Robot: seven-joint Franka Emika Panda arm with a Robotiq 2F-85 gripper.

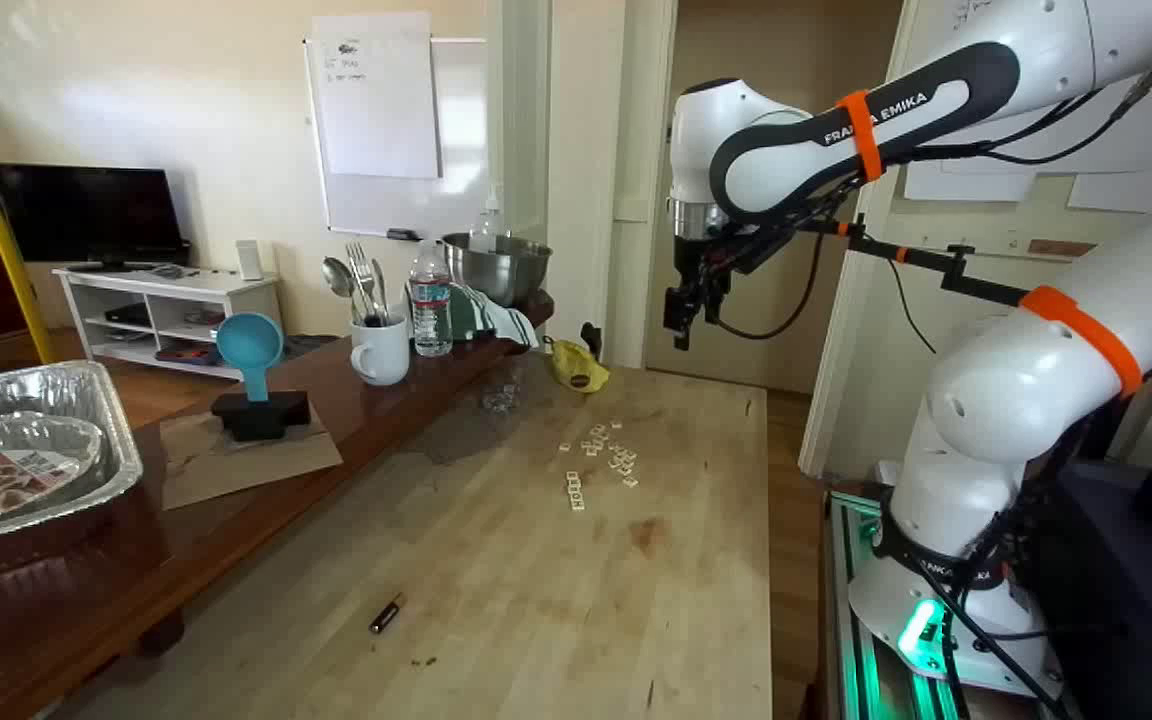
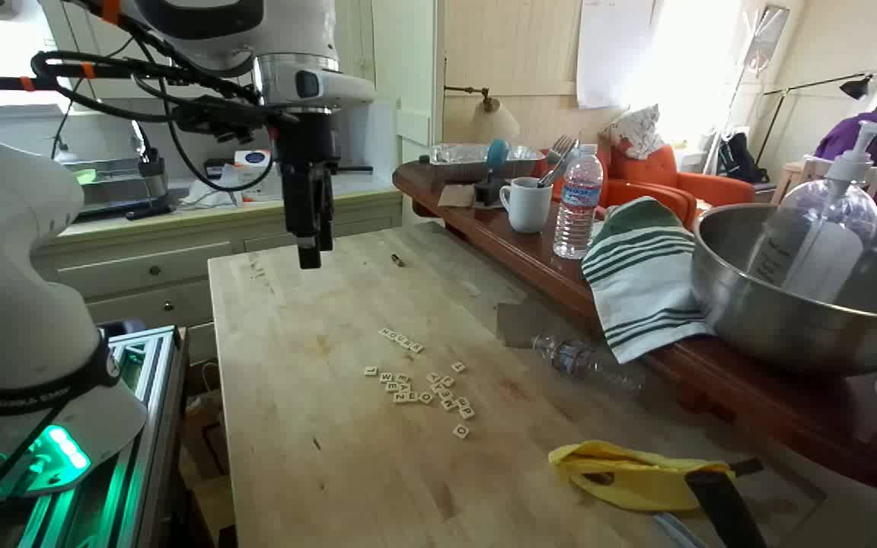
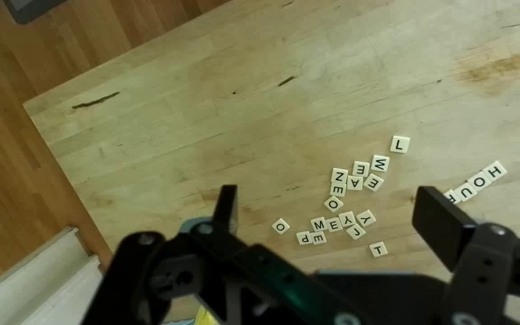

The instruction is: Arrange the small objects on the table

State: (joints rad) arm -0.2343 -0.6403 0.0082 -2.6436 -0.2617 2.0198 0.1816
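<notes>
The small objects are cream square letter tiles with black letters. Several lie scattered, some touching, mid-table, such as the tile O (image 3: 333, 203); the loose group also shows in both exterior views (image 1: 622, 461) (image 2: 406, 396). A straight row of tiles (image 2: 400, 339) reads HOURS; in the wrist view its H (image 3: 494, 171), O and U show, the R is partly behind a finger and the S is hidden. The table (image 3: 174, 131) has a light wooden top. My black gripper (image 3: 327, 207) is open and empty, high above the table; it also shows in both exterior views (image 1: 678, 330) (image 2: 315, 255).
A battery (image 1: 386, 613) lies on the table. A yellow bag (image 2: 636, 476) and a clear plastic bottle (image 2: 575, 358) lie on it too. A raised dark wooden counter (image 1: 186, 540) runs along one side with a mug (image 1: 381, 352), upright bottle (image 1: 431, 305) and steel bowl (image 2: 811, 320).
</notes>
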